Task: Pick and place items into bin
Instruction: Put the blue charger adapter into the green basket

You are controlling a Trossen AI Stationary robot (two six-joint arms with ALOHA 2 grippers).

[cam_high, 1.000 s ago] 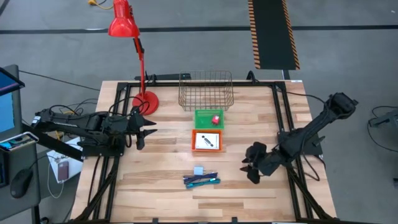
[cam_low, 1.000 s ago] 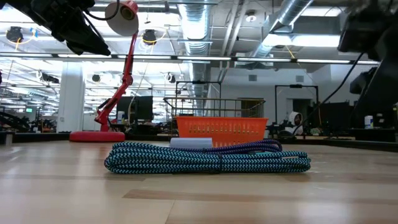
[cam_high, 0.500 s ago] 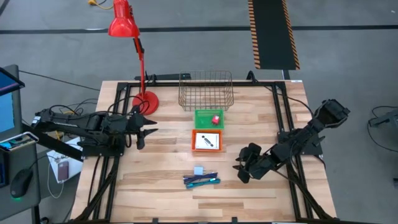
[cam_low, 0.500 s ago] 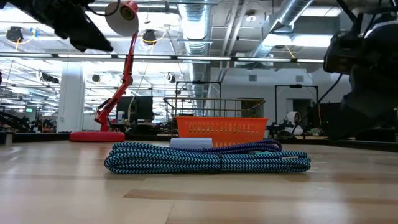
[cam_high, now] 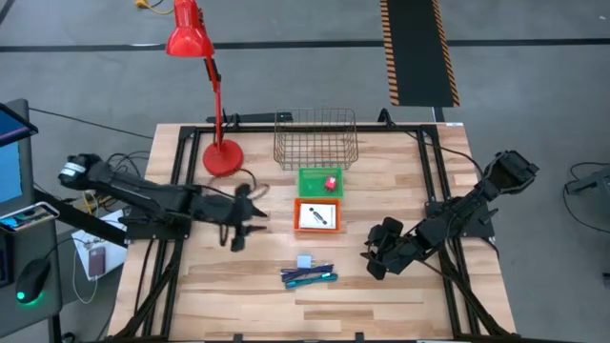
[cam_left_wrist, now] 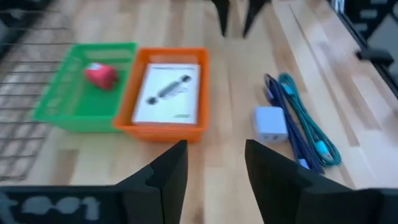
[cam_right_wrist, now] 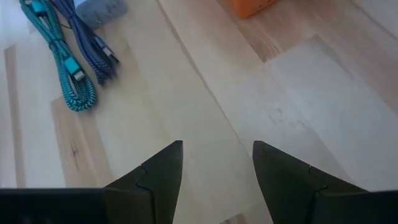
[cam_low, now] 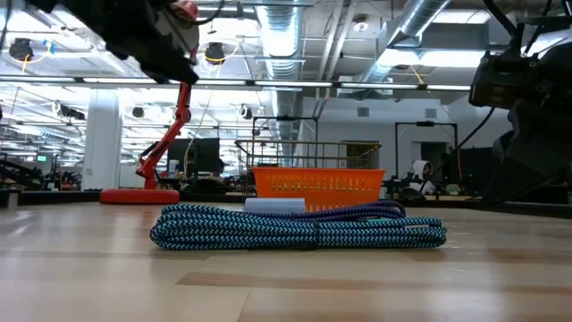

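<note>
— Fingers? Both pairs look parted and empty: left fingers (cam_left_wrist: pixel 168 171) dark and wedge-shaped, right fingers (cam_right_wrist: pixel 163 168) too.

— And the things?

— Braided teal and blue cables (cam_high: pixel 309 276) lie coiled on the worktop (cam_high: pixel 238 295), beside a small grey block (cam_high: pixel 304 260). An orange tray (cam_high: pixel 318 216) holds a white card (cam_left_wrist: pixel 168 93); the green tray (cam_high: pixel 320 181) holds a red lump (cam_high: pixel 330 183).

— Around them?

— Wire basket (cam_high: pixel 315 139), red lamp (cam_high: pixel 203 86), pale wood planks.

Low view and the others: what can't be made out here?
- Low view: the green bin is hidden behind the orange bin; the cables cover most of the white adapter.
- High view: the mark on the card is too small to read.
- Left wrist view: motion blur smears the red block.
</note>
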